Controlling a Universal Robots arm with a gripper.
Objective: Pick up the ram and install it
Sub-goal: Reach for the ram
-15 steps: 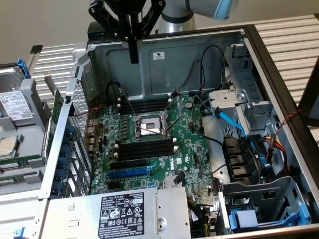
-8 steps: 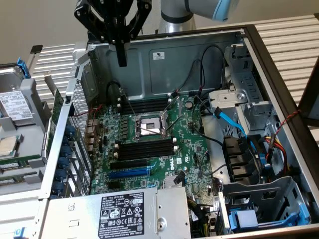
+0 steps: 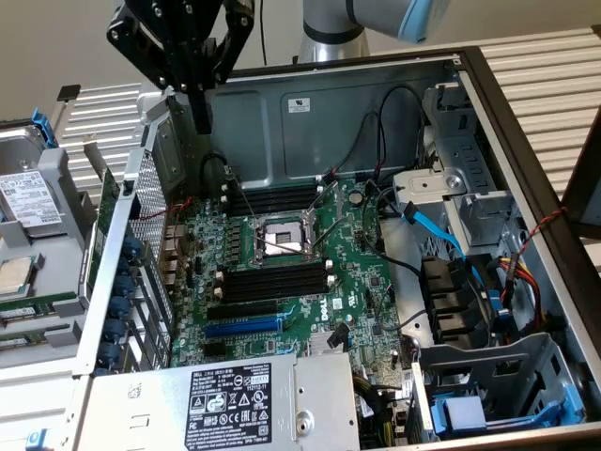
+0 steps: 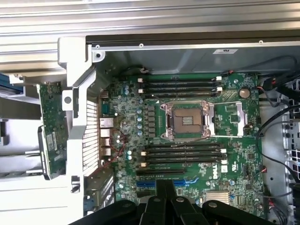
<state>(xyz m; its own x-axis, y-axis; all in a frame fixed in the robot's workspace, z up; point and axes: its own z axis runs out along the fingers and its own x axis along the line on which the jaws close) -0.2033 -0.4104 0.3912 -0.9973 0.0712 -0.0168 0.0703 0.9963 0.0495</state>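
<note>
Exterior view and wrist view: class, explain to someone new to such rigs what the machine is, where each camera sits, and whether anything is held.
The machine is a robot arm ending in a black gripper. The exterior view comes from a camera off the arm; the wrist view looks down from the arm itself. Below lies an open computer case with a green motherboard, an empty processor socket and black memory slots. The ram, a green stick, sits just outside the case wall. Nothing shows in the gripper.
</note>
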